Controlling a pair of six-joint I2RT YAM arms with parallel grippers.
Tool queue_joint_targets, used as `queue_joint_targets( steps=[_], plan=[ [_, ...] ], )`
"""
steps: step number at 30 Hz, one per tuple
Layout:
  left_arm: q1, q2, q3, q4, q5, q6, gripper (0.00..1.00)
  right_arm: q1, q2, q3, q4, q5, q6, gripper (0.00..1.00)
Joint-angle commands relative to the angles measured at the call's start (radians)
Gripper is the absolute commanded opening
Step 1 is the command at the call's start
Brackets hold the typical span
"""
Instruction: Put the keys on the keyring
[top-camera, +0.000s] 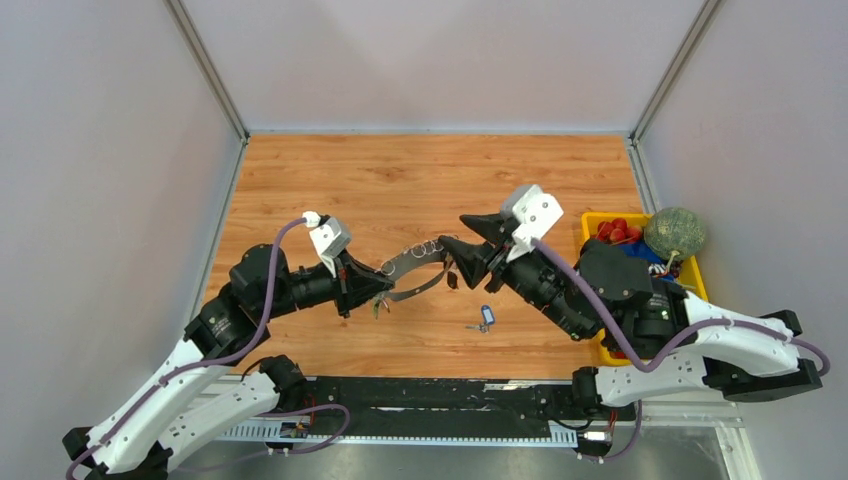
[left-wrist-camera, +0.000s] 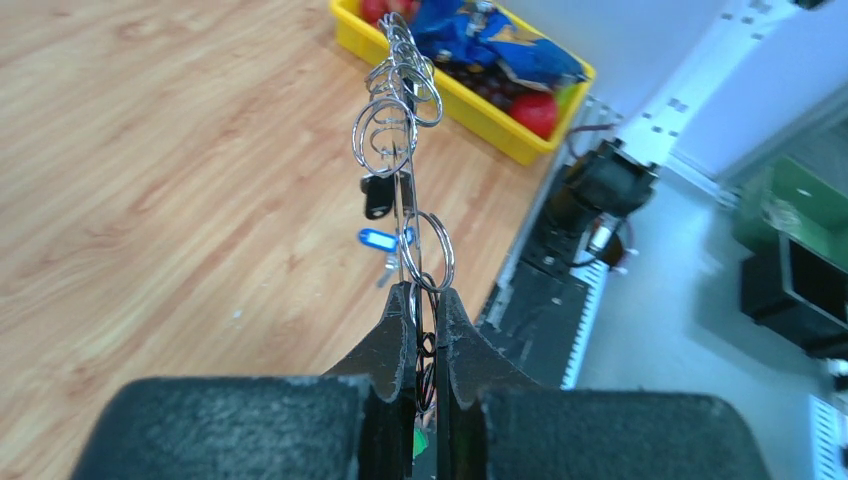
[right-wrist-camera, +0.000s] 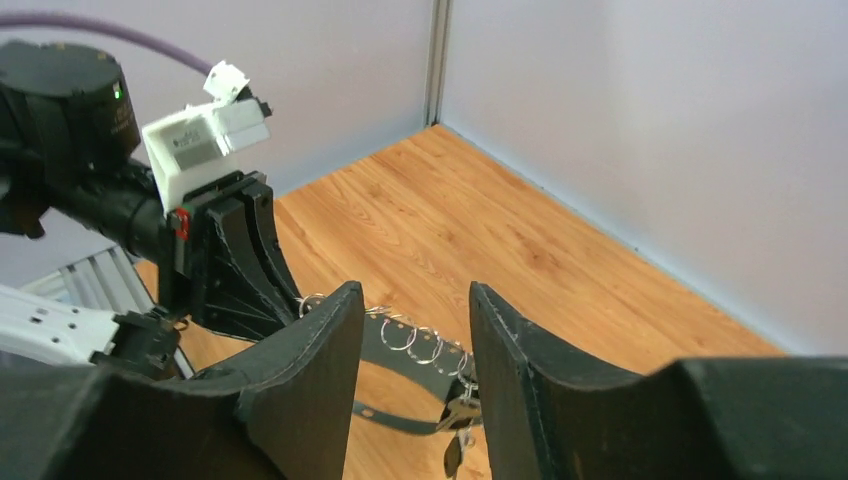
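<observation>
Clamped tight, the left gripper pinches the keyring edge-on above the table — the right gripper sits at its far end, jaws apart, empty. One dark key hangs threaded. Next, probably: grip the keyring's far end with the right gripper.

We see a grey-silver keyring, a blue-tagged key, a yellow bin (red pieces inside) and a table of warm orange-brown wood grain.
</observation>
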Motion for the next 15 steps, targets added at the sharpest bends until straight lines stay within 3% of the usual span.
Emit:
queue_joint_targets(
  steps=[1, 3, 9, 15],
  plan=[
    [-0.002, 0.01, -0.006, 0.059, -0.163, 0.112, 0.0, -0.068, 0.054, 0.163, -0.308, -0.082, 0.241, 0.49],
    [-0.004, 0.022, -0.012, 0.076, -0.208, 0.142, 0.0, -0.124, 0.079, 0.198, -0.373, -0.154, 0.285, 0.49],
    [-0.008, 0.038, -0.085, 0.179, -0.343, 0.221, 0.0, -0.494, 0.159, 0.216, -0.441, -0.602, 0.382, 0.43],
    [-0.086, 0.104, -0.154, 0.309, -0.526, 0.314, 0.0, -0.598, 0.239, 0.225, -0.439, -0.784, 0.353, 0.48]
  ],
)
